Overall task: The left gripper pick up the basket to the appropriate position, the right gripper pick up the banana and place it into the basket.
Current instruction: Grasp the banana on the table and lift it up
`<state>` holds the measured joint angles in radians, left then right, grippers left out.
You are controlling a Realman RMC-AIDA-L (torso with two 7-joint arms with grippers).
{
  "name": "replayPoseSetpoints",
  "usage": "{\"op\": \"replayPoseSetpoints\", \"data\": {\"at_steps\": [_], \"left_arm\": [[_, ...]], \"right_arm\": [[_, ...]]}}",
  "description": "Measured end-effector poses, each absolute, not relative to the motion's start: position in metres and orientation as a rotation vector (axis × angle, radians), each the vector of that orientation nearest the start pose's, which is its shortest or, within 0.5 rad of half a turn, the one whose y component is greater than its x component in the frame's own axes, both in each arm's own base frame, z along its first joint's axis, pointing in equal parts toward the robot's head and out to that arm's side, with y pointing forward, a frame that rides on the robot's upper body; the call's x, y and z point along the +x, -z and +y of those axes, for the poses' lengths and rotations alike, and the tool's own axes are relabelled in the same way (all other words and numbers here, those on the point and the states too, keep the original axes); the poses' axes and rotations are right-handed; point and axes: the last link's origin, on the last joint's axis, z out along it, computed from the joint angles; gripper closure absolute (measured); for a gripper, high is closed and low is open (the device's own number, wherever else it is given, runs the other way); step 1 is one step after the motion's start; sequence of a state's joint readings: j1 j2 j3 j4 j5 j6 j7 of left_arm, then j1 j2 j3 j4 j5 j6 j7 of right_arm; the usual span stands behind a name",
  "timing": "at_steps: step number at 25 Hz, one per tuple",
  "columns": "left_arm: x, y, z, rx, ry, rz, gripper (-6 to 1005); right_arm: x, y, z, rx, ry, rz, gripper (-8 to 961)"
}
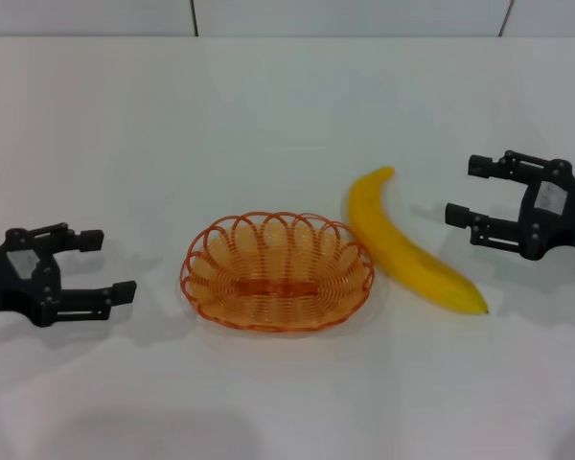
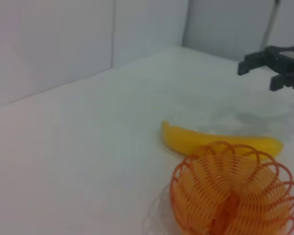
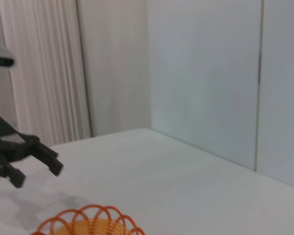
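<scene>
The orange wire basket stands empty on the white table, in the middle. The yellow banana lies just right of it, close to its rim, running diagonally. My left gripper is open and empty, low over the table to the left of the basket and apart from it. My right gripper is open and empty, right of the banana and apart from it. The left wrist view shows the basket, the banana and the right gripper. The right wrist view shows the basket rim and the left gripper.
The white table runs back to a pale panelled wall. A wall panel and a curtain stand beyond the table in the right wrist view.
</scene>
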<state>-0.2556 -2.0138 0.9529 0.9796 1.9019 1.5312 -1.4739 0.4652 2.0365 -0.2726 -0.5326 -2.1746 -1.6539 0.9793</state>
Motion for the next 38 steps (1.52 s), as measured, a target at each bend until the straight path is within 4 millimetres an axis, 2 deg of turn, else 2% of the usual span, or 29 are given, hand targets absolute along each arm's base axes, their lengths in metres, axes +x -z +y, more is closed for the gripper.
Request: {"op": "replayPoseSetpoints", "data": {"at_steps": [4, 14, 22, 26, 31, 38], "left_arm": [[-0.309, -0.041, 0.288, -2.712, 0.463, -0.577, 92], [-0.314, -0.028, 0.288, -2.806, 0.407, -0.58, 91], [-0.314, -0.027, 0.287, -2.816, 0.398, -0.579, 92], [-0.312, -0.026, 0.29, -2.821, 0.4, -0.567, 92], [-0.309, -0.026, 0.292, -2.822, 0.407, -0.559, 92], [-0.309, -0.027, 0.292, -2.818, 0.408, -0.559, 91]], "right_arm": [[0.314, -0.034, 0.295, -2.54, -0.747, 0.398, 192], [0.306, -0.033, 0.301, -2.58, -0.755, 0.424, 155], [0.283, -0.059, 0.316, -2.615, -0.768, 0.395, 87], [0.272, -0.065, 0.324, -2.686, -0.68, 0.414, 61], [0.245, -0.068, 0.347, -2.762, -0.473, 0.518, 60], [0.218, -0.052, 0.374, -2.747, -0.069, 0.658, 61]]}}
